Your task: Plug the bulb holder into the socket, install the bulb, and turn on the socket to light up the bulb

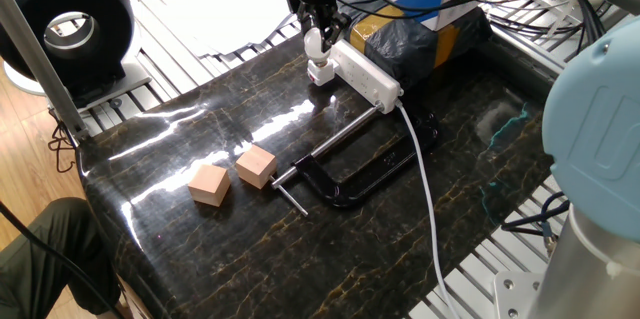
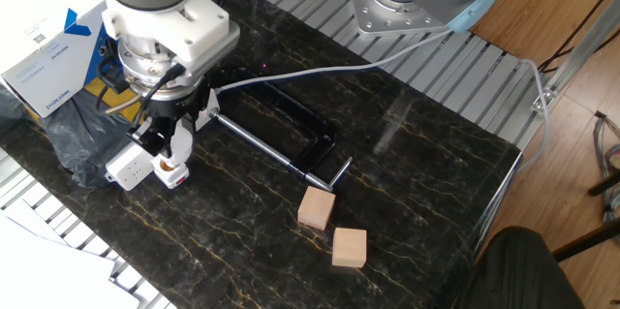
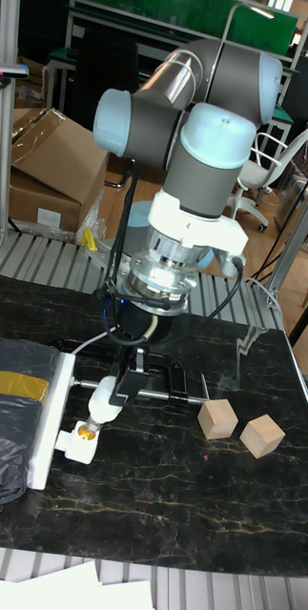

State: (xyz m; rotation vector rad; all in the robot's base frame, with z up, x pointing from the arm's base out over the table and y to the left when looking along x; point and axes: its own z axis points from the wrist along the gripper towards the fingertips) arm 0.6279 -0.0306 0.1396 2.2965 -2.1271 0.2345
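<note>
In the tall fixed view, the two wooden cubes (image 3: 239, 425) lie to the right, at about 4 o'clock, clear of the work. At 9 o'clock the bulb holder (image 3: 80, 444) sits plugged into the end of the socket (image 3: 49, 416), its brass opening up. Just above it, the gripper (image 3: 104, 396) is clamped on the bulb (image 3: 102, 393), held base-down, presumably for threading in.

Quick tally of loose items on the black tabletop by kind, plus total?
Wooden cubes: 2
Black clamp: 1
Power strip: 1
Bulb holder: 1
Bulb, held in the hand: 1
Black bag: 1
Total: 7
</note>
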